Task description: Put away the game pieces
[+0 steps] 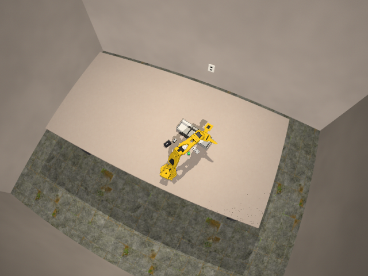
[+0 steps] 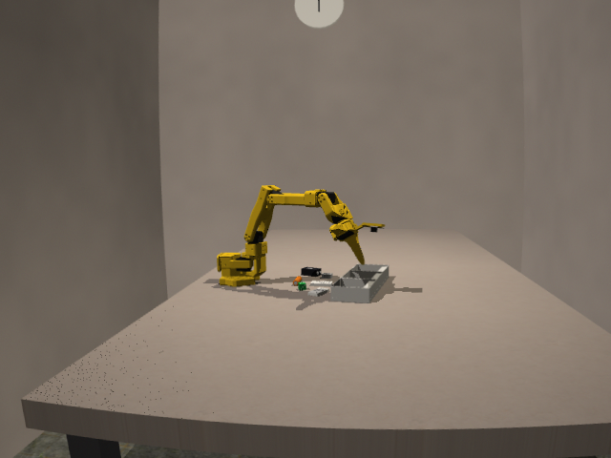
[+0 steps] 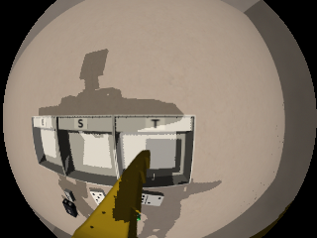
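Observation:
My gripper (image 1: 212, 140) (image 2: 358, 250) (image 3: 135, 171) is closed and empty. It hangs over the near end of a grey row of three bins (image 1: 181, 123) (image 2: 356, 294) (image 3: 168, 121). In the wrist view the middle and right bins read S and T; I cannot read the left mark. A green die (image 1: 188, 153) (image 2: 301, 285) lies on the table by the arm, with an orange piece (image 2: 296, 280) beside it. White domino-like tiles (image 1: 196, 150) (image 2: 318, 292) (image 3: 154, 198) lie just in front of the bins. The bins look empty.
A black block (image 1: 167, 144) (image 2: 310, 271) (image 3: 69, 205) and a small grey piece (image 1: 174, 140) lie left of the bins. The arm's base (image 1: 167, 172) (image 2: 237, 268) stands near a long edge of the table. The table (image 1: 118, 103) (image 2: 345, 369) is wide.

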You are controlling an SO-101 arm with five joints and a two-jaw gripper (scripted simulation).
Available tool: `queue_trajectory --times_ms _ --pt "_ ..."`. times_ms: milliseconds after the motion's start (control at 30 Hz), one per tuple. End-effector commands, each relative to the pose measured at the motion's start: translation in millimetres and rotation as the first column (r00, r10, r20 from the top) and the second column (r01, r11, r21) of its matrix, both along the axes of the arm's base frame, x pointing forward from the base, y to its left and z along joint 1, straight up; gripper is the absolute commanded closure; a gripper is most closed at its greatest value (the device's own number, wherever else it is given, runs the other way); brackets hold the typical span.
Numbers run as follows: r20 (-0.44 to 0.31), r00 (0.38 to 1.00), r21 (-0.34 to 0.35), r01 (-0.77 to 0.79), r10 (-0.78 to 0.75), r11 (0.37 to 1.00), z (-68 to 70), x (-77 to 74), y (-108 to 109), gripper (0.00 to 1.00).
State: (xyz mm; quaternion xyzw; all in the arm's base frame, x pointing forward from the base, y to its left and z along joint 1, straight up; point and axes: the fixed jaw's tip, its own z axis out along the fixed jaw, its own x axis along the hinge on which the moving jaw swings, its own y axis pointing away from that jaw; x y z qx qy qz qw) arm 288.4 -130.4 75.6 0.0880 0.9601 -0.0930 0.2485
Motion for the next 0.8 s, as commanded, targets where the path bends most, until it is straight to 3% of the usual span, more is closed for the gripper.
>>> queue_trajectory --times_ms 0,200,767 --pt "0.027 1.000 -0.018 -0.002 0.002 1.000 4.9 4.3 -4 0.00" --pt "-0.003 1.000 -0.003 -0.002 0.002 1.000 -5.0 3.0 -4 0.00" --pt "-0.008 1.000 0.000 -0.002 0.002 1.000 -5.6 2.2 -3 0.00"
